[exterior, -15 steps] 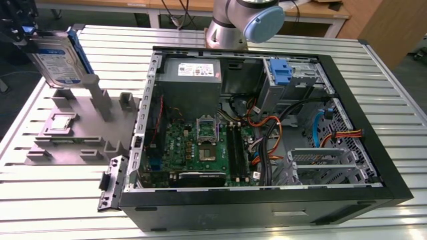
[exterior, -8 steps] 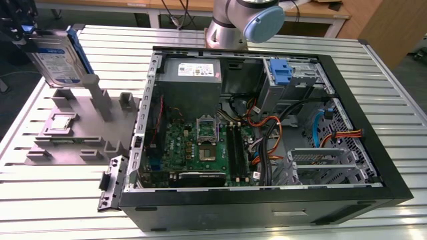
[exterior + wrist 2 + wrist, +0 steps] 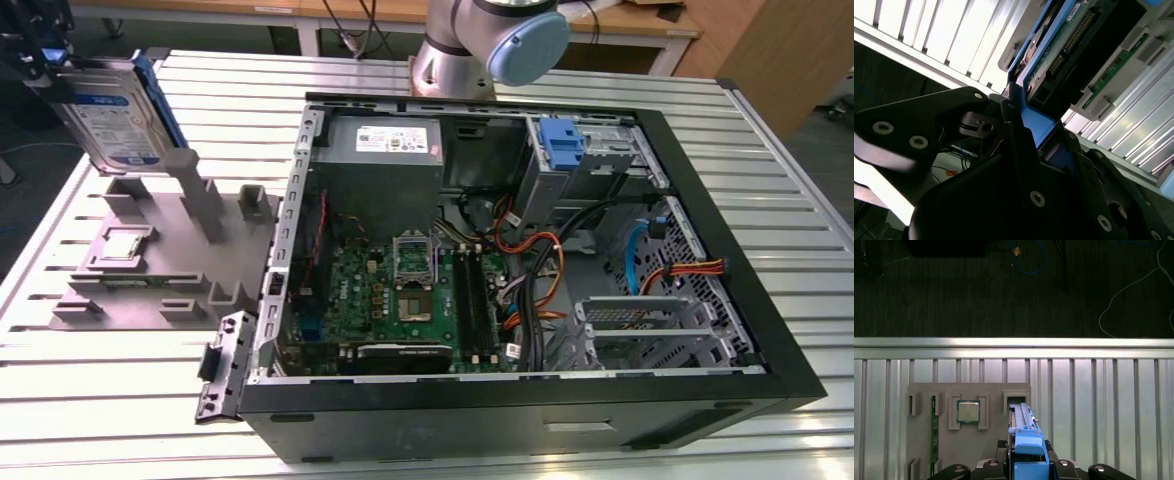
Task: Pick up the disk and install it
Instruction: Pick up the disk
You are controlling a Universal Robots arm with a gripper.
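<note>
Inspection at this moment:

1. Tool. The gripper (image 3: 1026,127) is closed on the disk (image 3: 114,112). In the second wrist view its dark fingers (image 3: 954,107) press from both sides on the disk's blue plastic frame. The green circuit board on the drive's underside shows beyond them.

2. Task item. In the exterior view the disk is held on edge at the exterior view's left, outside the computer case (image 3: 534,405). Its labelled face is turned to the camera. It hangs over the grey holder (image 3: 147,290). Whether its lower edge touches the holder's upright posts cannot be told.

3. Holder. It rests on the slatted metal table (image 3: 120,400), just beside the case. In the first wrist view it carries a square processor chip (image 3: 968,411) in one recess and a green memory strip (image 3: 933,427) in a narrow slot.

4. Case. It lies open side up on the table. A grey power-supply box (image 3: 387,140) and a bare blue bracket (image 3: 561,140) sit along its far side, with the arm's base (image 3: 494,40) standing behind.
</note>
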